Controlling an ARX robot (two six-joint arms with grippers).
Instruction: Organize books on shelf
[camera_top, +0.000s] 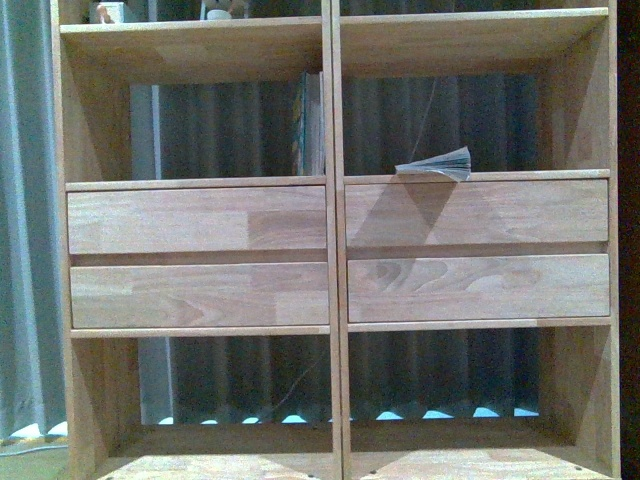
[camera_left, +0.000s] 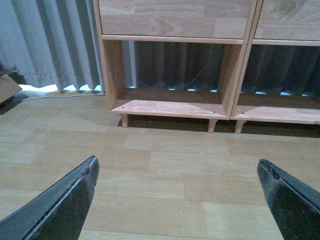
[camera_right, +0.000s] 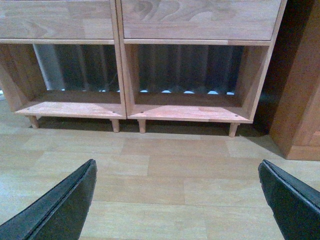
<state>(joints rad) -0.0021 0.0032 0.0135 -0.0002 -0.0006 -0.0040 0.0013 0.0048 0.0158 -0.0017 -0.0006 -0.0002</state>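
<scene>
The light-wood shelf (camera_top: 335, 250) fills the frame, two columns wide, with four plain drawer fronts across the middle. Upper centre, a few tall books (camera_top: 311, 125) stand upright against the central divider in the left compartment. Just right of centre, a thin softcover (camera_top: 436, 164) lies flat, pages fanned, at the right compartment's front edge.

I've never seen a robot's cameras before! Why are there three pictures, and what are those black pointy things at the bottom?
The robot has two arms. One picture comes from a camera on its body, facing a wooden bookcase. There, upright books stand in the left compartment, and one floppy book lies flat in the right one. The other two come from cameras on its wrists, looking down at the floor. The black shapes are finger tips: the left gripper and right gripper, both open, holding nothing.
</scene>
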